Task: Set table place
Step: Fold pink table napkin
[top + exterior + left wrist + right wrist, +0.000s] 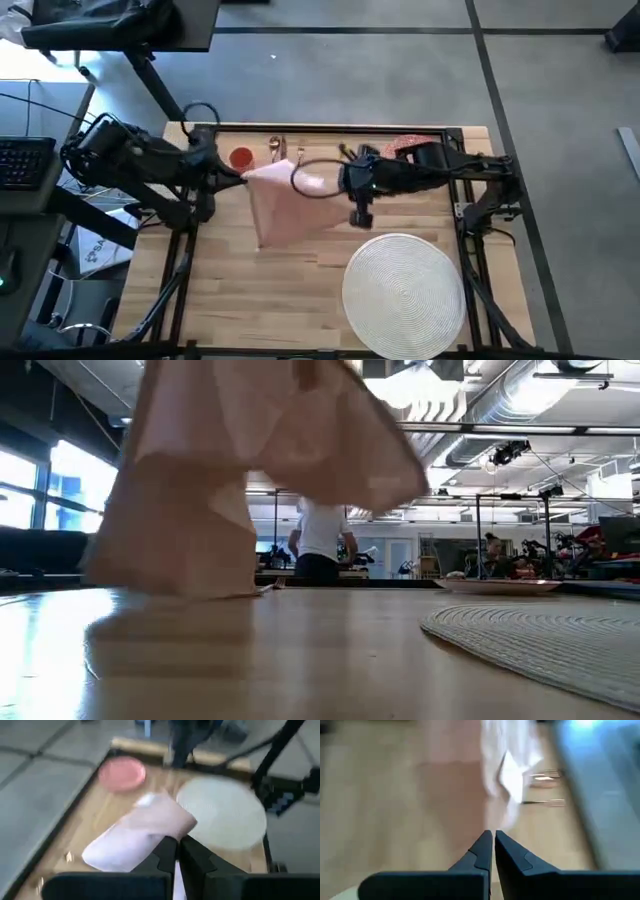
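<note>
On the light-wood table point(230, 290) we see the round white placemat point(403, 293) lying flat at the near right, bare. The beige-pink napkin point(285, 205) hangs between the two arms over the middle of the table, its lower edge touching the wood in the low view. Its long axis runs roughly from the left gripper point(240, 175) toward the right gripper point(345, 180).

The left gripper's fingers are pressed together on a napkin corner, as the left wrist view shows. The right gripper's fingers also sit together, with no cloth between them.

The placemat lies toward the right arm's side, so we judge the napkin must travel that way. The pink plate point(408, 146), orange-red cup point(241, 158) and gold cutlery point(277, 148) wait along the far edge.
</note>
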{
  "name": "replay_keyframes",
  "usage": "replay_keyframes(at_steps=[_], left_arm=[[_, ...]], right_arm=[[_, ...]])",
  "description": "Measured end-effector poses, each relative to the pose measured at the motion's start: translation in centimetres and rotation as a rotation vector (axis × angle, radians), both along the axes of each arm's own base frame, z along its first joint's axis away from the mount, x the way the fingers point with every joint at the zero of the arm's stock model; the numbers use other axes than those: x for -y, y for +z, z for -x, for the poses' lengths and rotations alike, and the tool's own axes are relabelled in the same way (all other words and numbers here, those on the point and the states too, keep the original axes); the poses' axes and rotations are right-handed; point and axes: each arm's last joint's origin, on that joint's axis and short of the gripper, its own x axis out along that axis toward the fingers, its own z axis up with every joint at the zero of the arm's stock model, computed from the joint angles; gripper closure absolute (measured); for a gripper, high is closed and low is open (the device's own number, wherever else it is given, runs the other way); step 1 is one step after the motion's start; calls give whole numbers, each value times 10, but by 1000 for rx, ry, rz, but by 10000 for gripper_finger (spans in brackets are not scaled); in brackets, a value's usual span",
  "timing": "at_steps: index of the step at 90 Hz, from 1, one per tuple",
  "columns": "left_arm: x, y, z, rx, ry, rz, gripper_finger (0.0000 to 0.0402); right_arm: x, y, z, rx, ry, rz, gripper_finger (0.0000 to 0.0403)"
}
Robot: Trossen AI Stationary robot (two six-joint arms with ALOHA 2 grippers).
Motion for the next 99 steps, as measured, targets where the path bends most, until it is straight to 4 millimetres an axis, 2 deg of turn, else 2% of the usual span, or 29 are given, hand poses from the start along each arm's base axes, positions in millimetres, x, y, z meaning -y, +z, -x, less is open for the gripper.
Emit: replay_keyframes(at_steps=[14,22,29,38,46,59,72,79,88,99], left_arm=[[9,4,1,36,-91,96,401],[10,7,1,66,-95,113,402],[10,7,1,68,-92,111,402],[10,7,1,67,-84,96,402],[10,7,1,67,-83,96,402],[10,7,1,62,-97,113,402],[11,6,1,58,-104,117,402],[11,6,1,54,-111,122,402],[11,6,1,46,-112,123,402],[11,5,1,40,-121,136,402]], right_arm=[[-10,15,4,46,100,-176,403],[-10,22,6,72,38,-214,403],[-9,13,2,63,-30,-201,402],[-16,-14,-10,15,-12,-174,394],[-26,-44,-26,25,35,-209,369],[-34,-98,-50,148,41,-241,297],[-33,-143,-63,337,-83,-229,218],[-31,-165,-67,373,-154,-204,188],[-32,-186,-75,398,-161,-205,172],[-35,-197,-91,425,-147,-197,179]])
